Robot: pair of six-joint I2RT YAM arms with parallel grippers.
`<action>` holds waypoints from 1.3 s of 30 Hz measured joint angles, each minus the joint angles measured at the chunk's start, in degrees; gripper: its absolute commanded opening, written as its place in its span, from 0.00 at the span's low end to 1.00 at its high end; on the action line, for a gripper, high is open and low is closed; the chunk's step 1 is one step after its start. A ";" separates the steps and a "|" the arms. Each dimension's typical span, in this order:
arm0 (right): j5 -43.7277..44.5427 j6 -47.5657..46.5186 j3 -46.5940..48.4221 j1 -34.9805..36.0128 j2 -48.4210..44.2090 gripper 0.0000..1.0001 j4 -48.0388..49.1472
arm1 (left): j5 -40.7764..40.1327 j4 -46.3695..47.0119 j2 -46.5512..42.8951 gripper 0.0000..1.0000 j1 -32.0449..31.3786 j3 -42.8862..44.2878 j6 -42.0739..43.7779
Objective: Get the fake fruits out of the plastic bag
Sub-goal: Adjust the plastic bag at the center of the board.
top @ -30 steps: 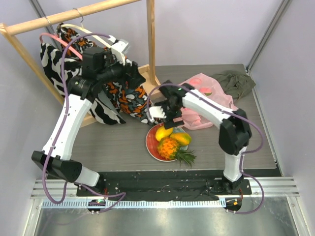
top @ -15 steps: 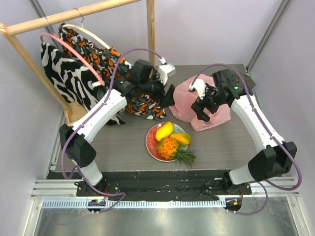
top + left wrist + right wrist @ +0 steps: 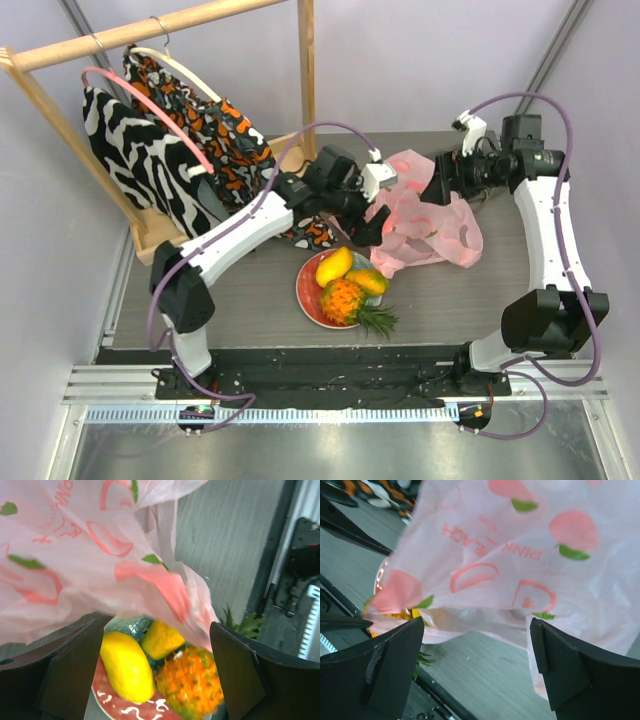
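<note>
Closest to us sits the round plate (image 3: 304, 292) on the grey table (image 3: 230, 290); three fake fruits lie on it — the pineapple (image 3: 343, 300) at the front with its green leaves poking off the near side, the yellow mango (image 3: 332, 267) behind it, and an orange piece (image 3: 369, 281) to the right; they are out of the bag and touching each other. Just past the plate we see the left claw (image 3: 368, 228) pointing down over the near edge of the plastic bag (image 3: 430, 225); in its own camera the two black fingers (image 3: 70, 675) stand far apart and grip nothing, with pink plastic hanging ahead of them and the fruits below. The bag lies crumpled on the table, just beside the plate; we cannot tell if any fruit is inside it. At its far right side is the right claw (image 3: 433, 188); its own camera shows it spread wide too — holding nothing, with the bag ahead of it. Farthest back, on the left, striped and orange clothes (image 3: 140, 170) hang on a wooden rack (image 3: 150, 30).
</note>
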 measured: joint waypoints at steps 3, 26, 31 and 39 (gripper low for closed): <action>4.20 0.72 -5.66 0.02 0.20 0.95 1.29 | -4.85 0.44 4.52 0.91 -2.95 1.51 -0.04; 38.36 -23.63 -35.93 9.79 -3.85 0.95 21.88 | -15.17 -1.09 6.08 0.00 -5.44 -1.42 1.33; 44.96 -26.16 -36.63 12.04 -1.79 0.90 28.15 | -15.78 -1.07 5.27 0.00 -5.03 -1.40 2.69; 49.68 -29.05 -35.43 11.30 0.15 0.53 30.47 | -17.46 -1.09 5.07 0.00 -3.67 -1.40 5.66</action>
